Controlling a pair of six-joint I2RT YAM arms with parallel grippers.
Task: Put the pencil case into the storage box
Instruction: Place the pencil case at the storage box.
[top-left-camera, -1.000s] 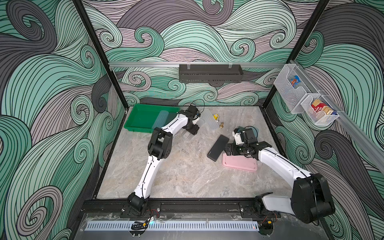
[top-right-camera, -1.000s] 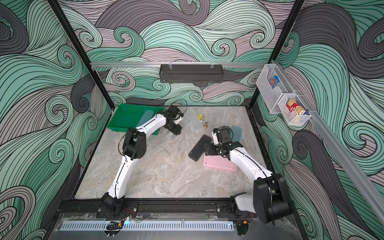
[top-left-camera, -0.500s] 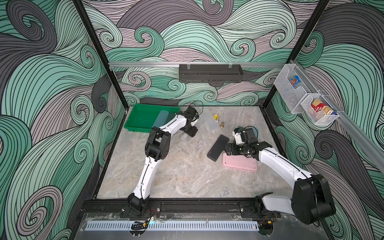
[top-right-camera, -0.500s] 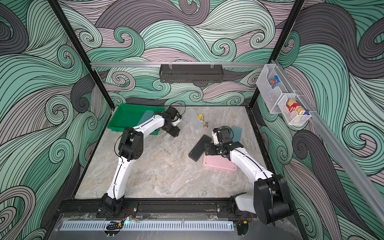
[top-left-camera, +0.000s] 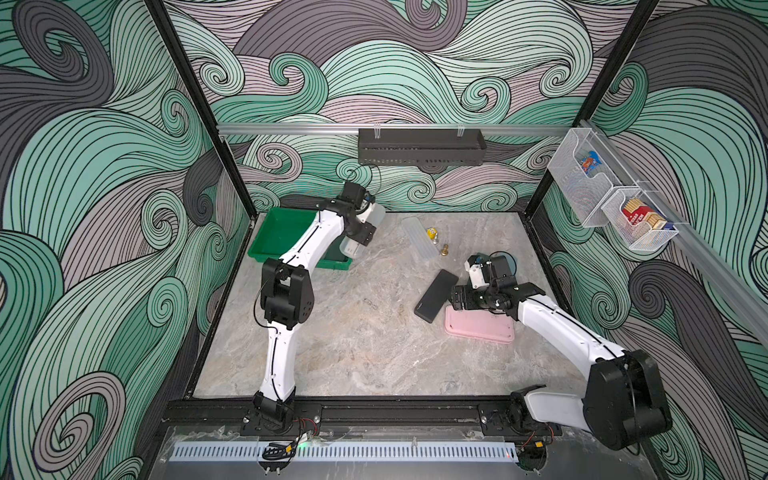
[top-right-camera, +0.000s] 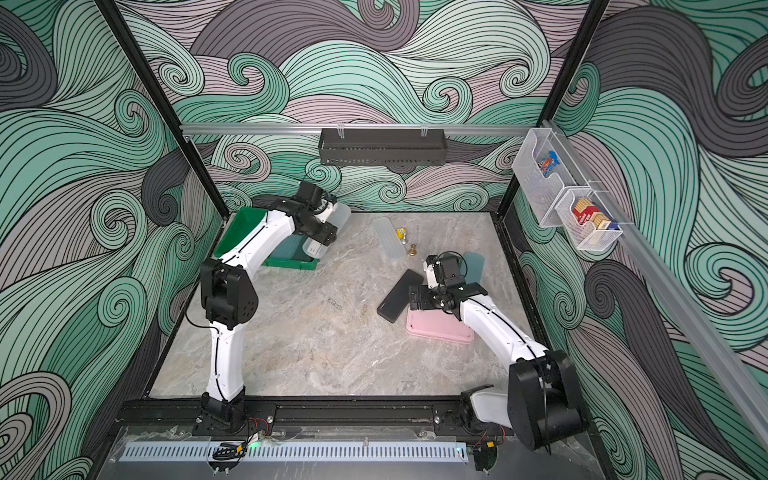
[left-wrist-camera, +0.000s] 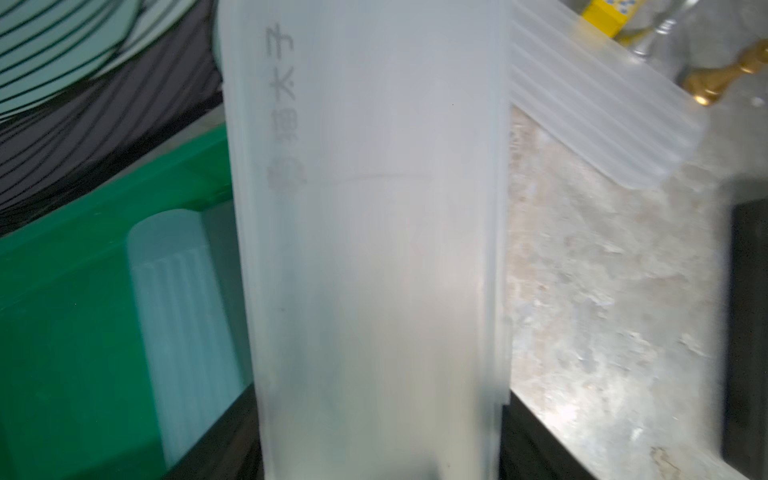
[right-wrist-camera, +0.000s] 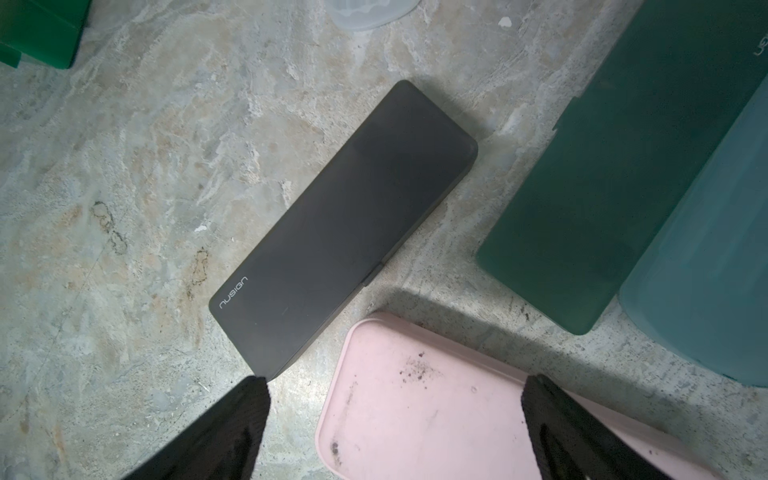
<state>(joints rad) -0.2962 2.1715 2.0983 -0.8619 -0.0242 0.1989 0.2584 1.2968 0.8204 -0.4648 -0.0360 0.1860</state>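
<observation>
**A:** What has changed in the last second?

**B:** The left arm has swung a little toward the far left corner of the grey marble table (top-left-camera: 374, 353). It carries a long pencil case of frosted white translucent plastic (top-left-camera: 377, 214). That frosted pencil case now hangs at the right-hand edge of the storage box (top-left-camera: 282, 232), a shallow rectangular tray of bright green plastic. The right arm has not moved.

**A:** Is the case inside yet?

**B:** Not yet. It is in the air and tilted. The left wrist view shows green tray on one side of it and bare marble on the other. I judge the carry nearly over. What remains is a short move inward and a release.

**A:** How is it held?

**B:** The left gripper (top-left-camera: 360, 236) is clamped across the case's middle. Its black fingers (left-wrist-camera: 232, 440) show on either side of the case in the wrist view. The arm reaches far forward with its elbow raised and its wrist bent down over the tray's edge.

**A:** Is anything in the box already?

**B:** One pale ribbed pencil case (left-wrist-camera: 174, 316) of translucent plastic and a dark one lie in it. The new one probably needs to land beside them rather than on top.

**A:** And the right arm?

**B:** The right gripper (right-wrist-camera: 397, 382) hovers low with its jaws wide apart and empty. Below it is a flat pink pencil case (right-wrist-camera: 436, 415) of plastic. A flat matte black pencil case (right-wrist-camera: 345, 216) lies just beside that one on the marble.
</observation>
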